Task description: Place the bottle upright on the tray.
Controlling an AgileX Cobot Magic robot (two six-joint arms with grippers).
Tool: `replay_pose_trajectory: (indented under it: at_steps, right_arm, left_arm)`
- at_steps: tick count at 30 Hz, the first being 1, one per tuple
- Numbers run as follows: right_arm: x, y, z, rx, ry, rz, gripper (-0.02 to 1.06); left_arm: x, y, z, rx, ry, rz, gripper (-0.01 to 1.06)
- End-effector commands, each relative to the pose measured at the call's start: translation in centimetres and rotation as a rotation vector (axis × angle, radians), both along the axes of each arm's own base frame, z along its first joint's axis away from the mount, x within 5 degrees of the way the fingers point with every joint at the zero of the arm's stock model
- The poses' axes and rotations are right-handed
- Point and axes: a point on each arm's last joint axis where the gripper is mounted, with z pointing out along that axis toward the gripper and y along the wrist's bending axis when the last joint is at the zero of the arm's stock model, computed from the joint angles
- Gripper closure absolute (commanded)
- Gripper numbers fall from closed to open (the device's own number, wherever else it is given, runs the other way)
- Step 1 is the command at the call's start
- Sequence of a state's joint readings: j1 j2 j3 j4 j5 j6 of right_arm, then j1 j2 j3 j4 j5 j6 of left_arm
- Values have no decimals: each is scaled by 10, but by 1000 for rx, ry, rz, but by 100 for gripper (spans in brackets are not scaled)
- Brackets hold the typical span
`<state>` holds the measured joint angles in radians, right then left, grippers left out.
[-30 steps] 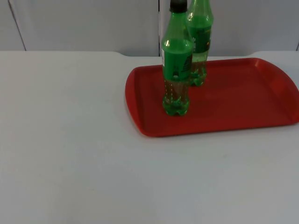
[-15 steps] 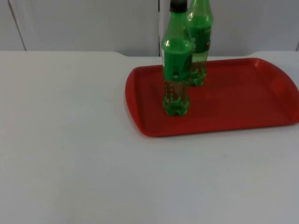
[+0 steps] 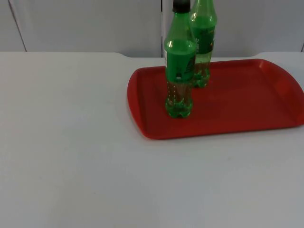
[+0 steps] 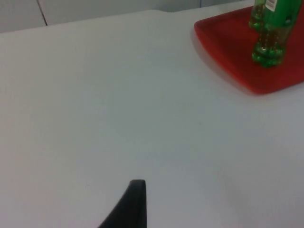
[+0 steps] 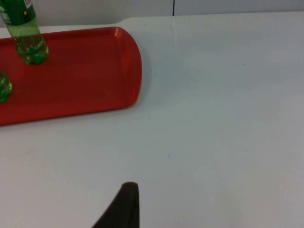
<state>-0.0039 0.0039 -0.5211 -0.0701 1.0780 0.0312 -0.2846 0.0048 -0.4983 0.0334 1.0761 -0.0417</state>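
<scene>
Front bottle (image 3: 179, 71) is standing upright on the red tray (image 3: 237, 102), second bottle (image 3: 203, 42) standing just behind it. Tray is resting on the white surface (image 3: 71, 142). Left claw (image 4: 130, 206) and right claw (image 5: 121, 206) are hanging over bare surface, well apart from the tray; grip state: cannot tell.

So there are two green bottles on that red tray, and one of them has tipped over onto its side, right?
Not quite: neither has tipped. Both green bottles stand upright on the red tray, as the top view shows. The nearer bottle, with a black cap, stands toward the tray's left end, and the farther bottle stands just behind it.
</scene>
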Motion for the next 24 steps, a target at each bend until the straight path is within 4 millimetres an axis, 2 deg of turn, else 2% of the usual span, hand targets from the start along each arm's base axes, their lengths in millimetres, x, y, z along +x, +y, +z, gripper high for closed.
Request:
replay_pose_trajectory:
  at_steps: [1,24]
  right_arm:
    - [0,0,-1,0,1,-5,-1]
    - [0,0,-1,0,1,-5,-1]
  left_arm:
    - [0,0,-1,-8,-1,26,0]
    - [-1,-1,-1,-5,-3,303,0]
